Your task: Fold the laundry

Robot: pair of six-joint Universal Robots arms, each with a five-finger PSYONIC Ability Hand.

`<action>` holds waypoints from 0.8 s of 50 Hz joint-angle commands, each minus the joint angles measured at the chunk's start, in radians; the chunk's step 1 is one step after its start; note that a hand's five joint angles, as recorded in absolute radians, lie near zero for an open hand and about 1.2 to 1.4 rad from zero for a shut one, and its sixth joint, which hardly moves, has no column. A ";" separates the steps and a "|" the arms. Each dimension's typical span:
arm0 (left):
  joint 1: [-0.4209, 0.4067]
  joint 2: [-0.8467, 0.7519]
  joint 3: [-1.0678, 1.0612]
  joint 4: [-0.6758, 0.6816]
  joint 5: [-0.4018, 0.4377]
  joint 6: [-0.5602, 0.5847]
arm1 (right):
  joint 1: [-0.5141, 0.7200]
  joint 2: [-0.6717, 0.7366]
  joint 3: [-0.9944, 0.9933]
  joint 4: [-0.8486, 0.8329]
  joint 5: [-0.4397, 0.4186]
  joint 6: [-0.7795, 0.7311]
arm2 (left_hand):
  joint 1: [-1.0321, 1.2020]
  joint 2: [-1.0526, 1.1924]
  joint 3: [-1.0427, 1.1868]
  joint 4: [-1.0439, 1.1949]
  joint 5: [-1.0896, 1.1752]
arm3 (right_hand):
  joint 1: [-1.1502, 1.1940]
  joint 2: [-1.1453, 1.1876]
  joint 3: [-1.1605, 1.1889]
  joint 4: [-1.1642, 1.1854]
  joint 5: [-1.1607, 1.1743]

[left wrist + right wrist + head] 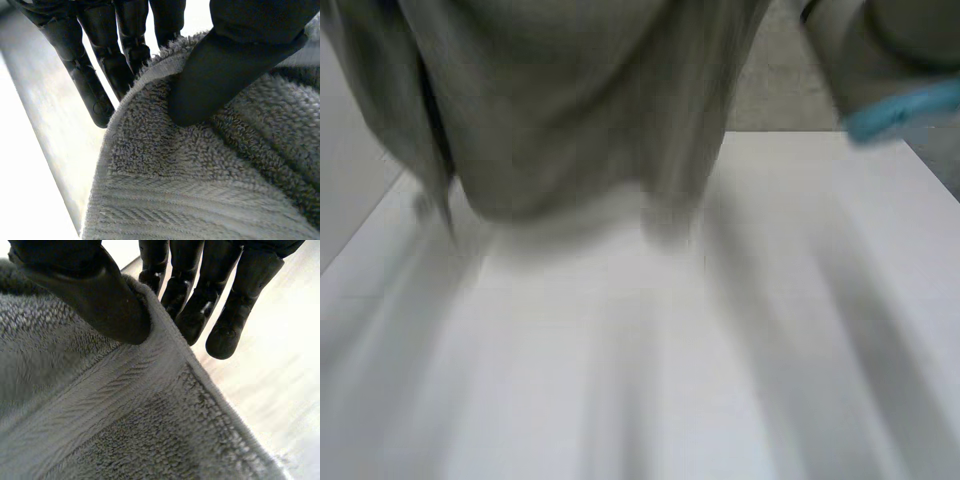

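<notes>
Towel (190, 170) in left hand (225, 65) and right hand (95, 295)

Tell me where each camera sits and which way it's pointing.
Head view: between and behind the arms, looking down at the white table; the grey towel hangs close before it, right arm beside.
Left wrist view: on that wrist, looking along the left hand, pinching the towel's edge.
Right wrist view: on that wrist, along the right hand, pinching likewise.
All three share the towel.

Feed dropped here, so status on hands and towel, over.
Left hand pinching grey towel at its edge. Right hand pinching its edge too. Towel held up over white table.
</notes>
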 commanded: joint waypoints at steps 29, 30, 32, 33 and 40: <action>0.005 -0.326 -0.686 0.191 0.182 0.120 | -0.016 0.090 0.859 0.107 0.005 -0.292 | 0.203 0.179 0.179 0.178 0.200 | 0.058 0.065 0.065 0.058 0.057; 0.012 -0.322 -0.707 0.182 0.183 0.162 | -0.027 0.079 0.874 0.107 0.003 -0.297 | 0.203 0.179 0.179 0.178 0.200 | 0.058 0.065 0.065 0.058 0.057; 0.027 -0.311 -0.728 0.168 0.183 0.202 | -0.037 0.060 0.886 0.108 0.003 -0.295 | 0.203 0.179 0.179 0.178 0.200 | 0.058 0.065 0.065 0.058 0.057; 0.045 -0.291 -0.747 0.145 0.183 0.231 | -0.050 0.031 0.902 0.108 0.002 -0.294 | 0.203 0.179 0.179 0.178 0.200 | 0.058 0.065 0.065 0.058 0.057; 0.064 -0.206 -0.779 0.065 0.177 0.279 | -0.085 -0.072 0.963 0.108 0.003 -0.289 | 0.203 0.179 0.179 0.178 0.200 | 0.058 0.065 0.065 0.058 0.057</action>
